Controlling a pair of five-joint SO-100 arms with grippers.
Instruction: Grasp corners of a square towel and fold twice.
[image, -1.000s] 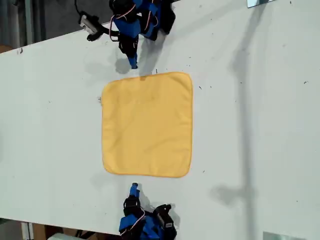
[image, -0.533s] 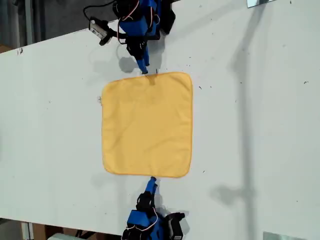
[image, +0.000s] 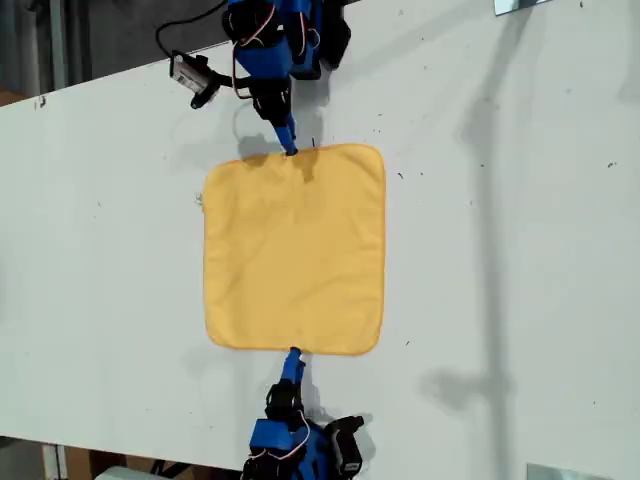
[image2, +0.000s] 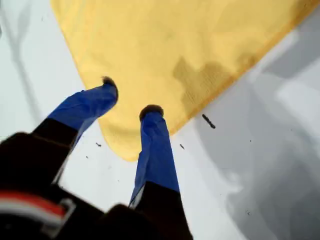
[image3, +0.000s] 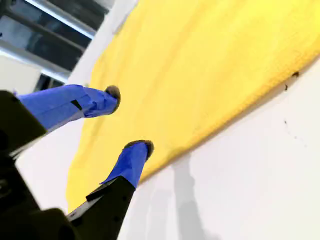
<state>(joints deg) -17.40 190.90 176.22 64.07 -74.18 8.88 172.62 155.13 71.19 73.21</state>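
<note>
Lying flat and unmoved on the table (image: 520, 260), the towel (image: 295, 250) is shown in the exterior view with both arm tips nearer its hems than before, the arm bases cut off. In the first wrist view, my first gripper (image2: 130, 98) is held open over a corner (image2: 125, 147). In the second wrist view, my second gripper (image3: 129, 119) is held open at the hem, contact unclear.

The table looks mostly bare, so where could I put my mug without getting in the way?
The wide white stretch of table beyond the towel on the exterior view's right is free, as is the strip on its left. It is crowded at the towel's upper and lower edges, where a gripper and another gripper reach in.
</note>
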